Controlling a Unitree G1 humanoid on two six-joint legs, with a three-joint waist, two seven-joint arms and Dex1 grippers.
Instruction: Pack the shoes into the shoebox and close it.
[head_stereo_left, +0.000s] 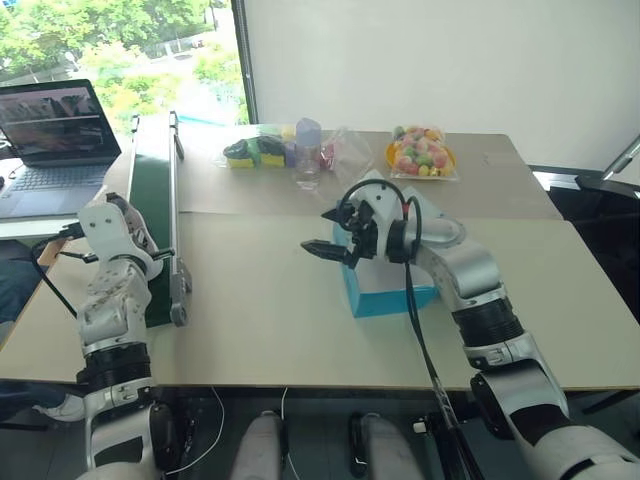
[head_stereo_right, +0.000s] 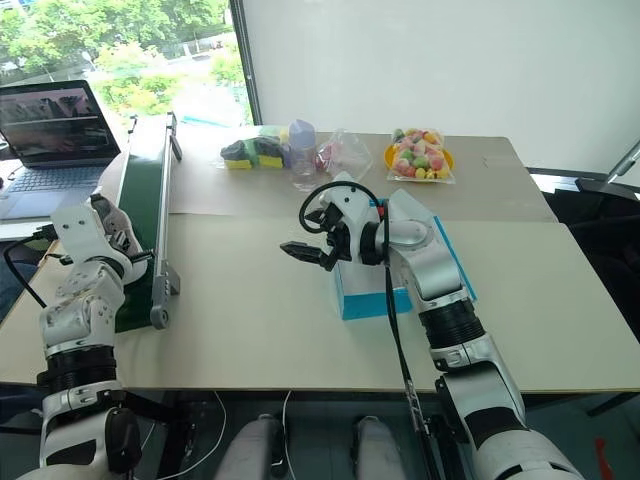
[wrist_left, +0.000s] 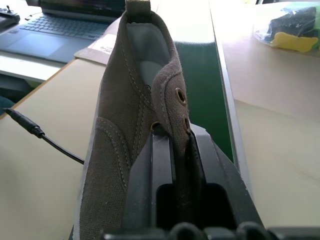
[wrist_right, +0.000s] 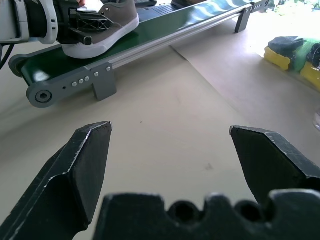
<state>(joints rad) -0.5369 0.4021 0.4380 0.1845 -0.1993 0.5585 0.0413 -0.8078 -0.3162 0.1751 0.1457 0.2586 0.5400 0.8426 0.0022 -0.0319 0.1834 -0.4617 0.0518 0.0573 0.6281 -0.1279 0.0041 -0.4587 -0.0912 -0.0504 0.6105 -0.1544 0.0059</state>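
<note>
- A laptop (head_stereo_left: 55, 135) sits open at the far left, beyond the conveyor belt (head_stereo_left: 152, 210) that serves as the landmark here.
- The left pincer (wrist_left: 177, 165) is at the near end of the conveyor belt, its two black fingers pinched onto the canvas edge by the eyelets of a grey shoe (wrist_left: 135, 125); the right wrist view shows that shoe's pale sole resting on the green belt.
- The shoe looks light, with soft canvas that folds under the fingers, so a pinch on the upper alone would likely let it droop and swing; the stiffer sole or the heel collar seems a firmer place to hold. A second shoe is not visible.
- Right of the conveyor belt lies a bare stretch of the counter (head_stereo_left: 250, 310).
- Further right of the belt, the right pincer (head_stereo_left: 330, 232) hovers above the counter with its jaws spread wide and nothing between them, pointing back toward the belt.
- Just behind it stands the turquoise shoebox (head_stereo_right: 362, 298), partly hidden by the right arm. Being thin cardboard, it would probably slide if pushed and dent if squeezed.
- Beyond the belt's far end, toward the right, are a bag of sponges (head_stereo_left: 252, 150), a clear bottle (head_stereo_left: 308, 150) and a yellow plate of sweets (head_stereo_left: 421, 152).
</note>
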